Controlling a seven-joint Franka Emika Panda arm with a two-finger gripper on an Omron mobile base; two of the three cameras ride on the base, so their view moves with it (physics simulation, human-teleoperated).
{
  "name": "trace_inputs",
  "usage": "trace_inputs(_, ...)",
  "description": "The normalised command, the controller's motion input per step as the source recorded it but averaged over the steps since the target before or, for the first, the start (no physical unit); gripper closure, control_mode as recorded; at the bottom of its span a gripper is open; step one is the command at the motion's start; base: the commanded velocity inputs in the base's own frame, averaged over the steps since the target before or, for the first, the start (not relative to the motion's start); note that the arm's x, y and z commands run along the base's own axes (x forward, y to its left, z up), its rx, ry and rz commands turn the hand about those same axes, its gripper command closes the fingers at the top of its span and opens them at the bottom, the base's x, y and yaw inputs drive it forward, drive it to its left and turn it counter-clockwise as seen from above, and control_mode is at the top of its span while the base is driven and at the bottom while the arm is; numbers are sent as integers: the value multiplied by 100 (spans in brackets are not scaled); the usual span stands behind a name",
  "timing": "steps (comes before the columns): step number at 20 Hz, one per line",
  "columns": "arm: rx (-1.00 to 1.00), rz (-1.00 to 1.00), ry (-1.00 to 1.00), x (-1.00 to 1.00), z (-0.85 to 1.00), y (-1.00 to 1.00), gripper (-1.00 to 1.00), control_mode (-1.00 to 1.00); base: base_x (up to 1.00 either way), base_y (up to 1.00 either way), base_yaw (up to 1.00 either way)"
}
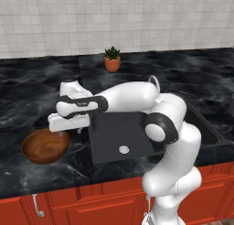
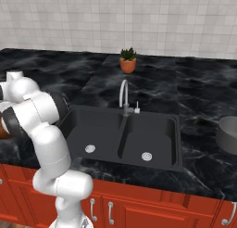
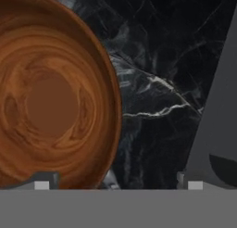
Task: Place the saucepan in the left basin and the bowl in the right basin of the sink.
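- Gripper [image 3: 118, 183] w/ jaws spread wide, holding nothing, hangs over the near rim of the round reddish-brown wooden bowl [image 1: 45, 147].
- One fingertip [image 3: 42, 180] sits over bowl's hollow, the other over bare black marble counter [image 3: 157, 83].
- Bowl on counter, just outside matte-black double sink [image 2: 125, 134].
- Grey metal saucepan [image 2: 227, 135] far off, on counter at sink's other side.

The arm [image 1: 171, 141] is glossy white with rounded, thick segments and dark grey joint rings; a black band wraps the white hand above the tool [image 1: 68, 123].
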Motion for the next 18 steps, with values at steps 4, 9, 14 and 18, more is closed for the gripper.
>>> trace_inputs(4, 0, -6, -8, 18, -21, 9, -100, -100, 0, 0, 0)
trace_inputs(9, 0, -4, -13, 10, -25, 11, -100, -100, 0, 0, 0)
trace_inputs(14, 0, -4, -4, 13, -23, 9, -100, -100, 0, 0, 0)
trace_inputs(18, 0, -2, 0, 5, -26, 1, -100, -100, 0, 0, 0)
